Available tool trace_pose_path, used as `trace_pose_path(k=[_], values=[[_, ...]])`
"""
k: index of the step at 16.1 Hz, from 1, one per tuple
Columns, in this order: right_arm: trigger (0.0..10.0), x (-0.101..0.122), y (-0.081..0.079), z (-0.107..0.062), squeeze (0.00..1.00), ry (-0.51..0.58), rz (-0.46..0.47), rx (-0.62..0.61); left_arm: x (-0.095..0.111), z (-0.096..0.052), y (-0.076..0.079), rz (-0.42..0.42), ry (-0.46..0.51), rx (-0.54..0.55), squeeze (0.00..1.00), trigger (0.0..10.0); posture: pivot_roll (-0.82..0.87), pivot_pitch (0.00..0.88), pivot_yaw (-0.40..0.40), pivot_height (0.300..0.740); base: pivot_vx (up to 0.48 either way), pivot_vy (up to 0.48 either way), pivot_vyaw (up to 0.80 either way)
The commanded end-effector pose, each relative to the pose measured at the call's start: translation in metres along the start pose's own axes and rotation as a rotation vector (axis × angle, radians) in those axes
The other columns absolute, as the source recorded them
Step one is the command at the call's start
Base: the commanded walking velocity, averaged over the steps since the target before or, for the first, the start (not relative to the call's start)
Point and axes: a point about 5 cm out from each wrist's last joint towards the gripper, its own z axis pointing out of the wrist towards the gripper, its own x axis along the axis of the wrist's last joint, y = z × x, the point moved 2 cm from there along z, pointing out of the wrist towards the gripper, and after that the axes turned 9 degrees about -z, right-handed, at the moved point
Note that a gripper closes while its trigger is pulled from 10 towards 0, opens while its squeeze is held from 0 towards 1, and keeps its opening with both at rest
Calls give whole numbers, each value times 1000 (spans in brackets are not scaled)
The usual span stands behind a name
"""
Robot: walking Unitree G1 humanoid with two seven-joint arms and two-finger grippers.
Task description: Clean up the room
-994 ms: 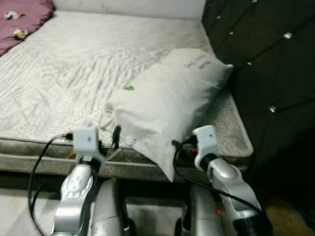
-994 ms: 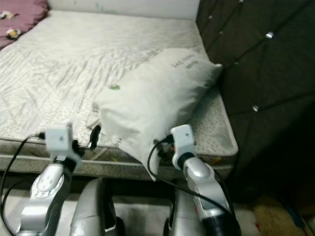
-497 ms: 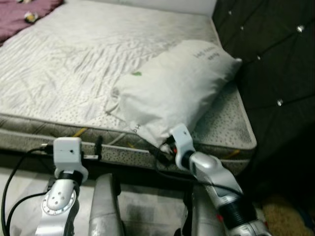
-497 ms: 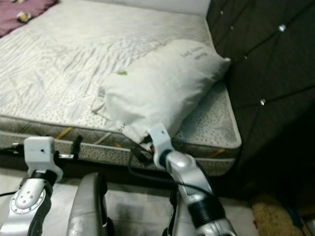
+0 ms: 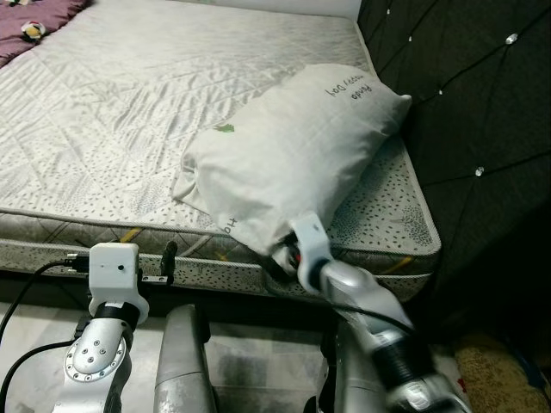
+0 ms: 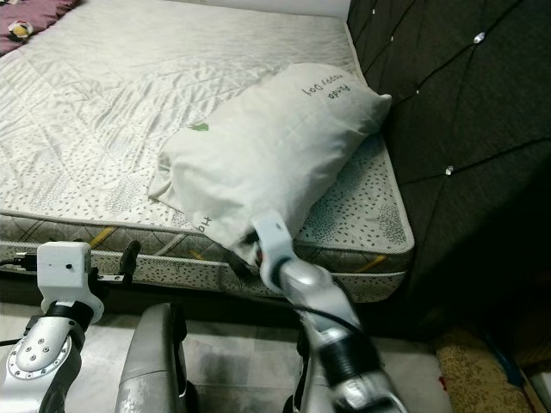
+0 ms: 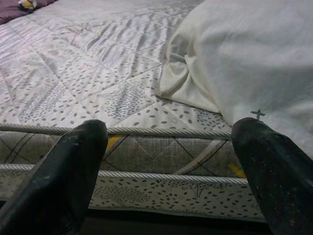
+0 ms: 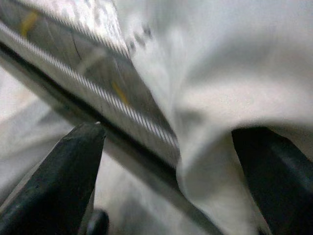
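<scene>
A white pillow (image 5: 293,155) with small black lettering lies on the grey patterned mattress (image 5: 103,129), near its right corner, one corner drooping over the front edge. My right gripper (image 5: 288,255) is up against that drooping corner. In the right wrist view it (image 8: 171,132) is open, with the pillow corner (image 8: 230,98) and the mattress edge between its fingers. My left gripper (image 5: 170,256) hovers in front of the mattress side, left of the pillow. It (image 7: 168,129) is open and holds nothing, with the pillow (image 7: 254,63) just beyond.
A dark tufted headboard (image 5: 465,103) rises right of the bed, close to the pillow. A purple blanket with a small toy (image 5: 33,15) lies at the far left. A beige rug (image 5: 504,374) shows on the floor at lower right.
My left gripper has dropped back from the pillow to the mattress side. The right gripper has moved left and in against the pillow's hanging corner. The camera has also shifted.
</scene>
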Motion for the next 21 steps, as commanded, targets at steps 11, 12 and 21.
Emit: trace_pose_path(k=[11,12,21], values=[[10000,25,35,-13,0,62,61,-132,3,8,5,20,-1,-48,0,10000,141,0,-30,537,0,0,0],[10000,27,26,-11,0,64,75,-100,3,8,6,19,-1,-49,0,10000,138,0,-25,537,0,0,0],[10000,61,-5,21,0,138,102,-94,3,9,7,27,-7,-60,0,10000,159,0,-26,537,0,0,0]])
